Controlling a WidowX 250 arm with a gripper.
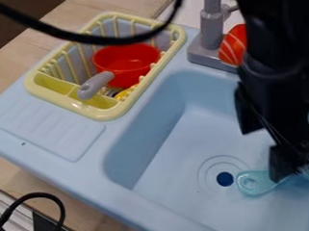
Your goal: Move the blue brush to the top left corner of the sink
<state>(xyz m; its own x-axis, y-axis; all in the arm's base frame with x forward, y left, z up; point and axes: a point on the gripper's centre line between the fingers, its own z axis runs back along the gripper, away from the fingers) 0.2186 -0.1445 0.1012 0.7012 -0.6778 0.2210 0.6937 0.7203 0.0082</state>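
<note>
Nearest, lower left: black cable looped by the edge of the counter, prob. just routed wide of the work. Next, blue brush on the floor of the sink, right-hand side, w/ rounded handle end just beside the drain and clear bulkier part off to the right. Lying within reach from above, handle pointing approx. toward the left wall.

Directly over brush, partly covering it: gripper, angled down, prob. to take the handle nr its join w/ the head. Cannot tell if wide, narrow or gripping — too dark and overlapped there. If gripped, next need: lift, then carry up-left to the far left corner, w/ care for the trailing head at the wall.

Farther, on left: yellow rack, prob. for drying, w/ red pot inside and grey handle leaning across the divider. Behind the basin: grey tap, base on back ledge, w/ orange striped item alongside.
</note>
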